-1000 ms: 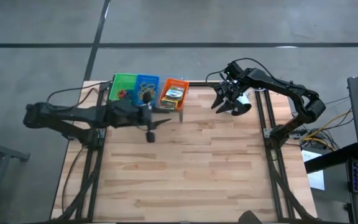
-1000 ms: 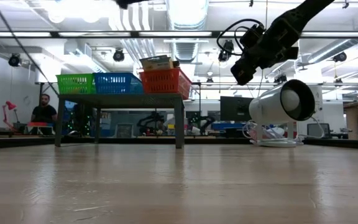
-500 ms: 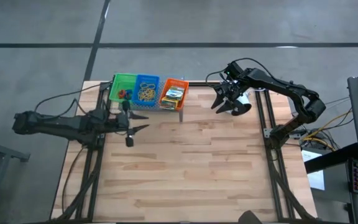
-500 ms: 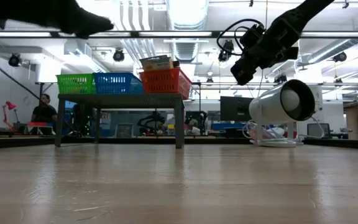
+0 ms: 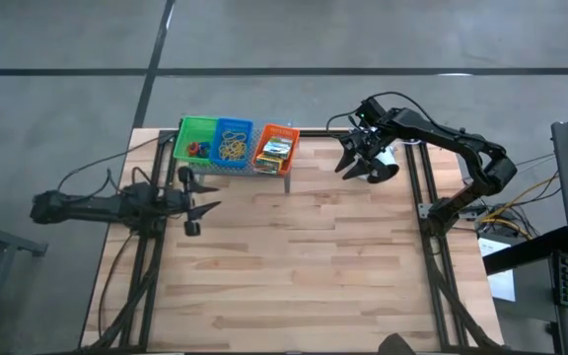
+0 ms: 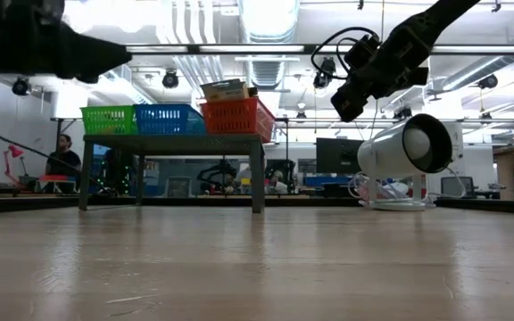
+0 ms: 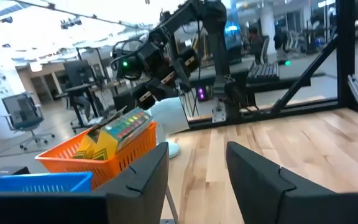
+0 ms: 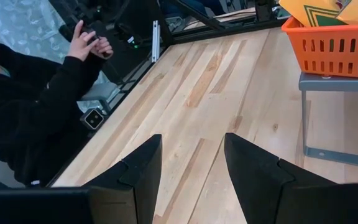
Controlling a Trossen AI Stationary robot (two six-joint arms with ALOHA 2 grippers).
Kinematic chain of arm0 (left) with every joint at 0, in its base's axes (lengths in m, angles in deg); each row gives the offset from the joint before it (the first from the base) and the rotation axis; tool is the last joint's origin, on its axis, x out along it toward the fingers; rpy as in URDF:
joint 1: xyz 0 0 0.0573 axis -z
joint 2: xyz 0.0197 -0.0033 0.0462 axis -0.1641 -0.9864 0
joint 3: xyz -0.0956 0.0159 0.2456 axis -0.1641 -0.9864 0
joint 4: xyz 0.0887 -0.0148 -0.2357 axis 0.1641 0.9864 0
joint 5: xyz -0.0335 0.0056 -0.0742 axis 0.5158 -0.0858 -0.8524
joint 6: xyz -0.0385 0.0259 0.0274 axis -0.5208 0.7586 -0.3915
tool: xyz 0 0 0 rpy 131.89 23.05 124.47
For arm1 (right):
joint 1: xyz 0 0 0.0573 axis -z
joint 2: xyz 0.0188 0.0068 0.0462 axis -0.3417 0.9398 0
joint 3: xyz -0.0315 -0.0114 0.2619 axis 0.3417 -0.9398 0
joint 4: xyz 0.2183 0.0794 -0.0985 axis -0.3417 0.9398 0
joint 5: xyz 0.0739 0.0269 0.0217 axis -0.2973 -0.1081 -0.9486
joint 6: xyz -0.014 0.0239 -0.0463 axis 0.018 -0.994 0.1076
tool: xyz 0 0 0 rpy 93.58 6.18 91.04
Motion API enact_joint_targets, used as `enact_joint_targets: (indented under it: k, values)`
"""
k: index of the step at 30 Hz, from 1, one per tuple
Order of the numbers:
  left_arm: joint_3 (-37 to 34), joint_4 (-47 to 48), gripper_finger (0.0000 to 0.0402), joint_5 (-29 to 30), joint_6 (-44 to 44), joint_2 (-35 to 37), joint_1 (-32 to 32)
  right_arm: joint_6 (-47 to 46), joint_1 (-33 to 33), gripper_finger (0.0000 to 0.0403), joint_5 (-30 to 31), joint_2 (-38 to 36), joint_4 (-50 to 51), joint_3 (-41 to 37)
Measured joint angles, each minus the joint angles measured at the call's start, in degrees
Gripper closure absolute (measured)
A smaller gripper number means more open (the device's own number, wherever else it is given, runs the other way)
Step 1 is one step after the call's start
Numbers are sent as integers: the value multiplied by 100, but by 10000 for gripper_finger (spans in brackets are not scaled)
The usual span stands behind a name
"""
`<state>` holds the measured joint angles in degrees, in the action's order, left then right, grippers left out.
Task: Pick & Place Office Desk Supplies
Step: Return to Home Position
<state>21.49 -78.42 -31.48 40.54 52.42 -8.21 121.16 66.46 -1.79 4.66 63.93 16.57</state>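
Green tray (image 5: 196,139), blue tray (image 5: 232,141), orange tray (image 5: 276,148) — I log them abreast on the shelf (image 6: 172,138), at the bench (image 5: 304,266) far edge. Left end effector (image 5: 193,202) over the left edge, right end effector (image 5: 360,172) by the lamp (image 6: 409,147) — both with fingers apart.

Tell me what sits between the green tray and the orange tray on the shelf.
The blue tray, holding tan rubber bands; the high view shows it, the low view too.
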Motion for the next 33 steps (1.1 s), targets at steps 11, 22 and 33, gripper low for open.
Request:
enact_joint_targets:
  k: [11, 22, 33]
  values:
    - [-682, 55, 233, -1, 65, 1429, 0, 0, 0, 232, 0, 2, -13, 0]
    - [-647, 1019, 233, 1059, -348, 1605, -2, 0, 0, 232, 0, 2, -16, 0]
    - [-625, 1070, 233, 1184, -694, 1507, -2, 0, 0, 232, 0, 2, -15, 2]
